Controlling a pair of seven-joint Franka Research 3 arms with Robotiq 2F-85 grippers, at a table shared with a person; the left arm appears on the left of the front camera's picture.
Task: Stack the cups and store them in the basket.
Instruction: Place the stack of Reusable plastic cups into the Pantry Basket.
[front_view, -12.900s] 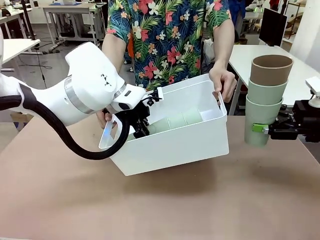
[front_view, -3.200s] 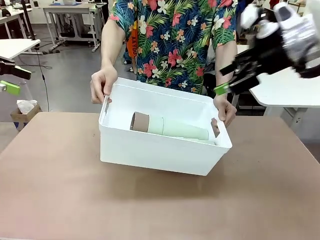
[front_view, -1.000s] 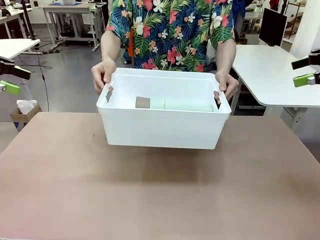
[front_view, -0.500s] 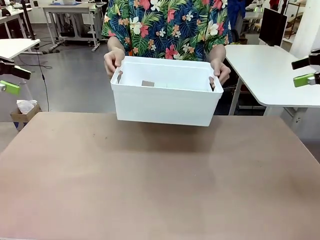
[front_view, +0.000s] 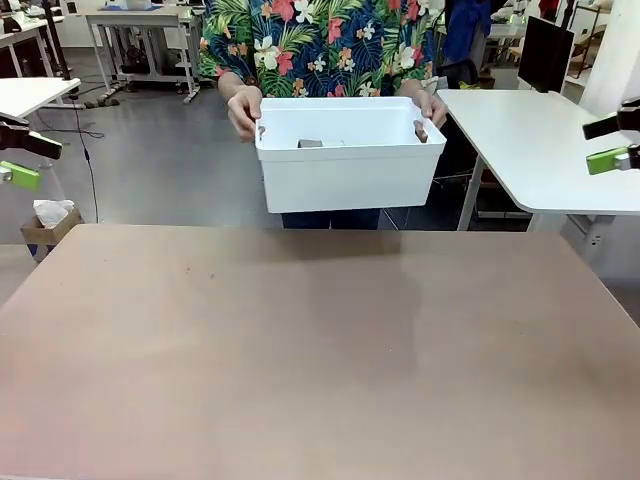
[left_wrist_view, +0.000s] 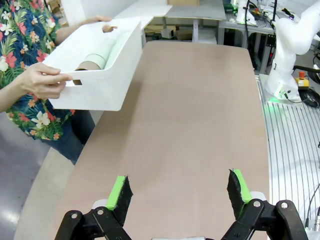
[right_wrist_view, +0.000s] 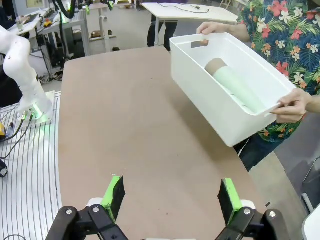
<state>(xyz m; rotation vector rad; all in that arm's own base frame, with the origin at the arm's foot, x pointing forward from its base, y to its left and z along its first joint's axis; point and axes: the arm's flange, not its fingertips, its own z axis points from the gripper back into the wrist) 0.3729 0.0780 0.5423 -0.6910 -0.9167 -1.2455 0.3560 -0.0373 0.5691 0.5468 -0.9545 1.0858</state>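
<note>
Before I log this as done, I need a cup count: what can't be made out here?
- Front view: the basket wall hides the cups; just a brown bit shows.
- Right wrist view: cups lie nested, so their number can't be counted.
- Left wrist view: the basket rim and the person's hand cover part of the stack.

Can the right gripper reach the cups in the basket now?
Probably not: the person holds the basket off the table at its far edge, and the open right gripper is pulled back, far from the cups.
</note>
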